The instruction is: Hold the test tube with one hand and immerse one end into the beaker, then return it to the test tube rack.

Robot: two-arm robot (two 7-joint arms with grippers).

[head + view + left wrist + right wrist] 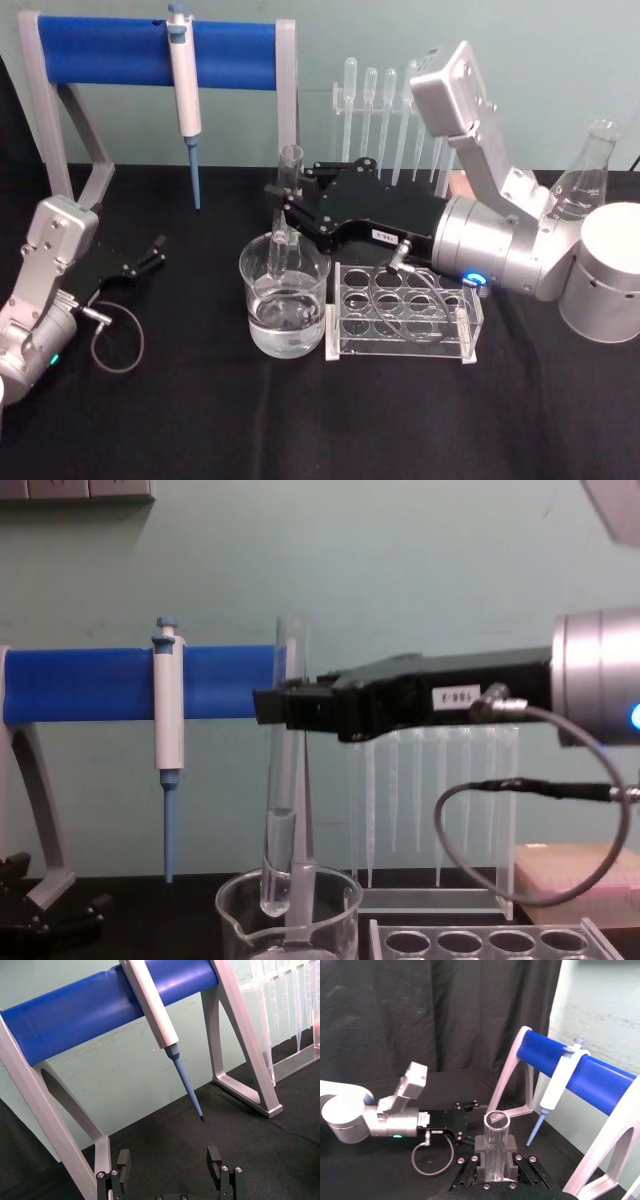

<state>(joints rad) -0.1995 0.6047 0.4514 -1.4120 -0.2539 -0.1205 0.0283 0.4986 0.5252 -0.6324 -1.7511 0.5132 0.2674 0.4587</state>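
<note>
Right end effector (284,205) mid-frame grips the test tube (289,168) poking into the beaker (252,292), so dip it dead straight; left end effector (152,253) idles open, lower left.

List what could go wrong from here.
1. The right hand pinches the test tube on smooth glass, so it might slip down or tilt.
2. The tube's lower end sits below the rim of the beaker. Moving sideways before lifting could tip it and spill the water.
3. The test tube rack stands close beside the beaker, so a low transfer could strike it.
</note>
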